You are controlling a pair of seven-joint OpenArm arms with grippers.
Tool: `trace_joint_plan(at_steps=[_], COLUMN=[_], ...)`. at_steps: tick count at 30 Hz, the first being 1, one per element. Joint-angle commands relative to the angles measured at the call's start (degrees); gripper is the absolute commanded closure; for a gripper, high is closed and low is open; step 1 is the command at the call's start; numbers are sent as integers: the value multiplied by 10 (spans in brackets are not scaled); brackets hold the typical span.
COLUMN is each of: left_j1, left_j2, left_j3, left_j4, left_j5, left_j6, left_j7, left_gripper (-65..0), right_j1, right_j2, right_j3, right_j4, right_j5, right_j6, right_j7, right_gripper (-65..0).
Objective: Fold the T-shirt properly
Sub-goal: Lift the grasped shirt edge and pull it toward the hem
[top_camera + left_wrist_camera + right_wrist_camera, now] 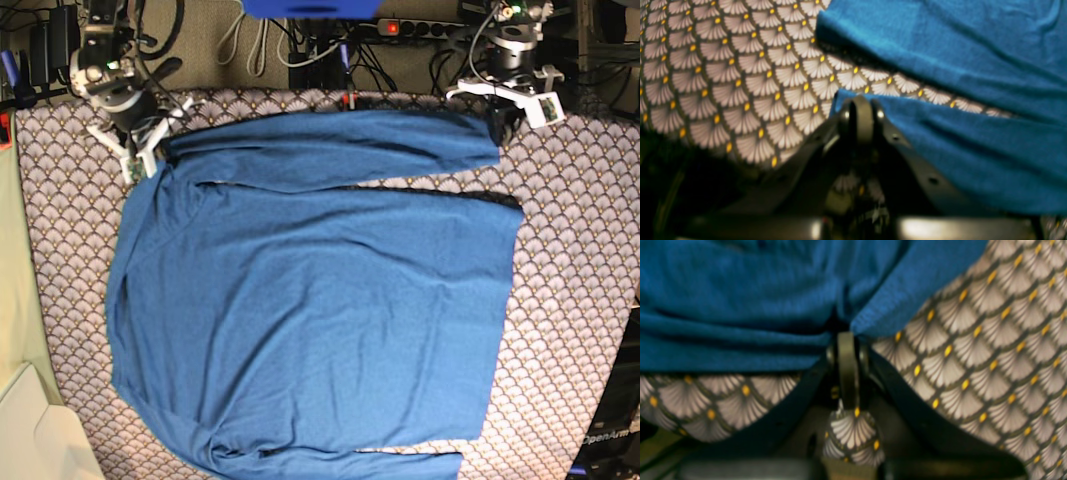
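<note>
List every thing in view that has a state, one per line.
T-shirt: spread flat on the patterned tablecloth, one sleeve folded across the top, not yet folded up.
Left pincer: shut on the T-shirt's edge.
Right pincer: shut on the T-shirt's edge.
Power strip: switch lit red.

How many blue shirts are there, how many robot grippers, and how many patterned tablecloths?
Blue shirt: 1
Robot grippers: 2, the left gripper and the right gripper
Patterned tablecloth: 1
Total: 4
</note>
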Motion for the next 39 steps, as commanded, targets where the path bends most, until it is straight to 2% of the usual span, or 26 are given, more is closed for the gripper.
trace_joint_plan(at_steps=[1,6,16,20,30,39], left_j1=[-4,-27,-89,-120,-192,-234], left_j2=[-2,2,1,2,-2,-2], left_j3=[-10,-47,-85,-86,-86,-86], left_j4=[19,52,83,84,77,34], left_j5=[0,-3,-4,-4,1,1], left_j6=[0,-2,-4,-4,-2,-1], left_j7=[-6,67,152,190,206,206], left_gripper=[-2,-2,-2,-2,-2,-2], right_j1=[-2,-4,13,36,124,161], right_j2=[3,5,8,8,20,24], right_j3=[2,0,2,0,-1,-11], right_j4=[19,42,48,56,56,4], right_j5=[5,4,2,2,2,2], right_j6=[4,4,4,4,19,19], right_j7=[14,14,14,-8,-88,-89], right_gripper=[0,0,0,0,0,0])
